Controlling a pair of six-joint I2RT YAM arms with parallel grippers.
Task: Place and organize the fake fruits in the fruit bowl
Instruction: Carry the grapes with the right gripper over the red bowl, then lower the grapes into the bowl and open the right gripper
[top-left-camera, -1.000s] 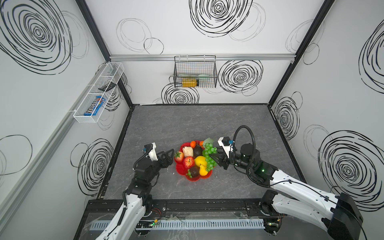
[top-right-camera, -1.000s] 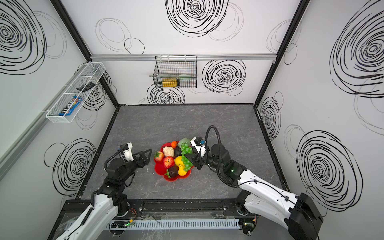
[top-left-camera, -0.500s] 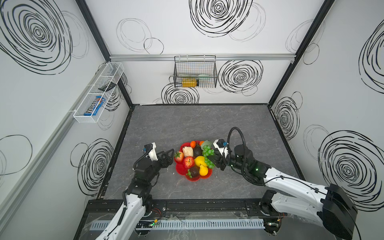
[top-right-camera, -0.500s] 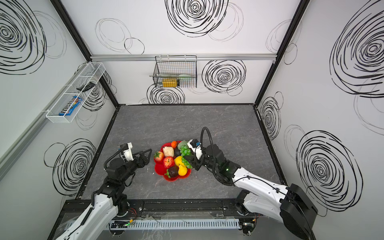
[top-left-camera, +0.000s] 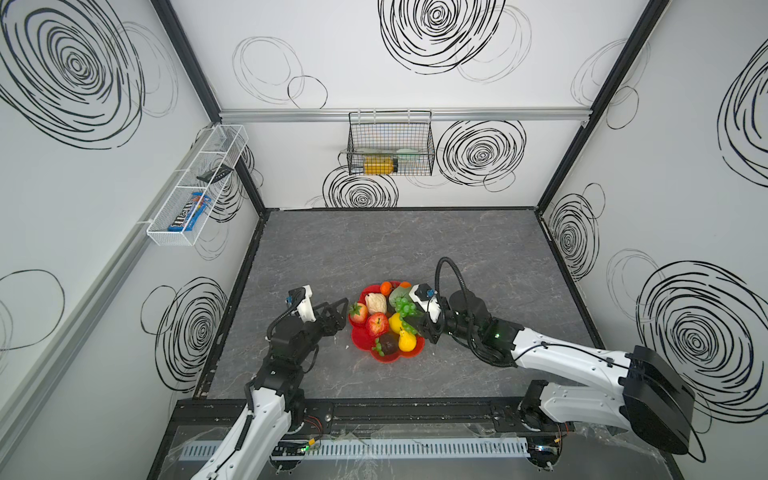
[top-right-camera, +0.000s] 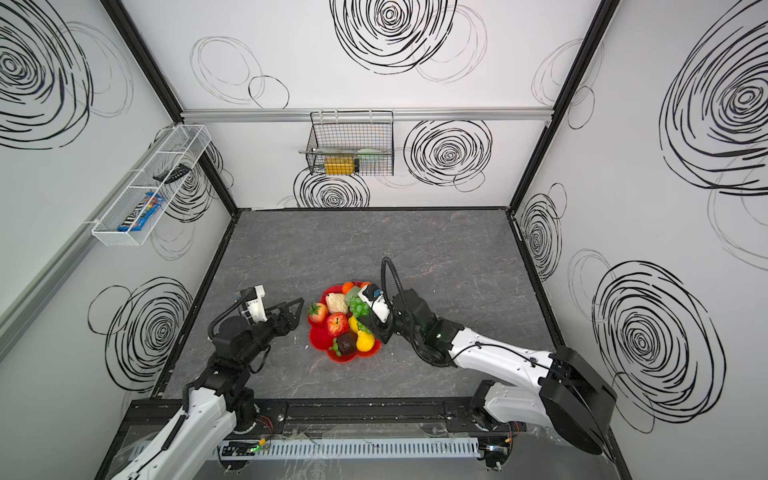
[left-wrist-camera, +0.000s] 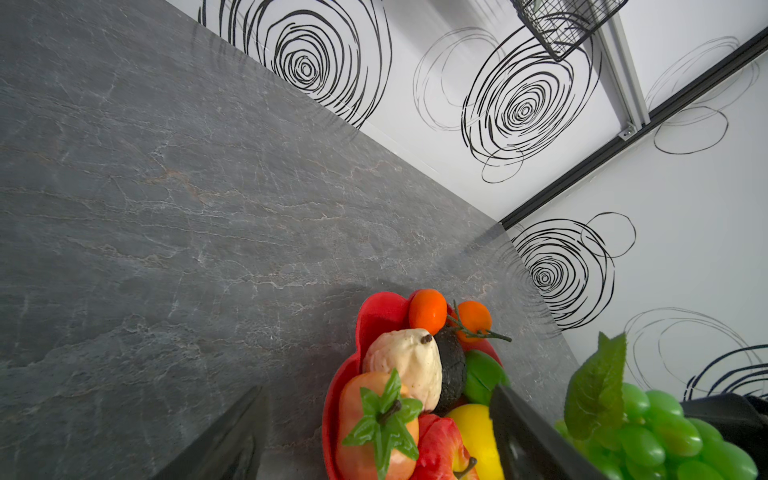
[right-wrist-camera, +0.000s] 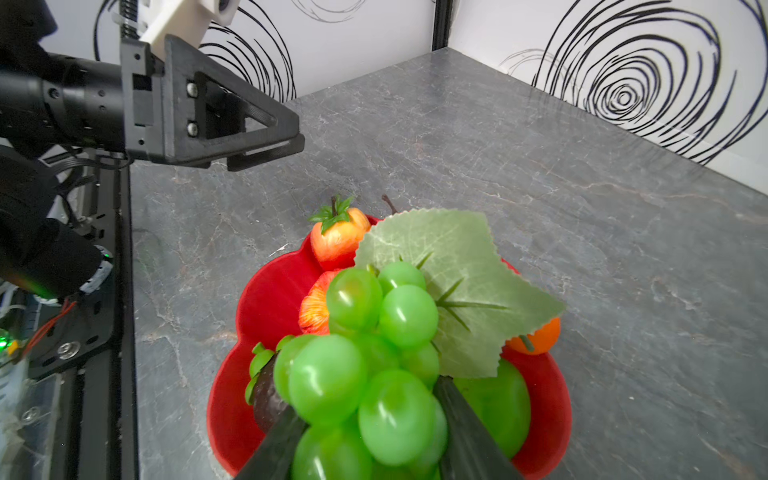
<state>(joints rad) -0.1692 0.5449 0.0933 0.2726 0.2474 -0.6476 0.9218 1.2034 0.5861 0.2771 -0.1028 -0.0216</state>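
- Right gripper (right-wrist-camera: 370, 399) pinches green plastic grapes (right-wrist-camera: 353, 303) over scalloped red plastic bowl (right-wrist-camera: 266, 307) (presumably to seat them).
- Left gripper (top-left-camera: 341, 314): spread, empty, beside the rim, leaving room.

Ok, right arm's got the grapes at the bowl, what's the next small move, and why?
Probably keep the right gripper's hold on the green grapes and lower them further left over the bowl: its fingers clasp the bunch directly over the fruit bowl, still above the fruit already in it.
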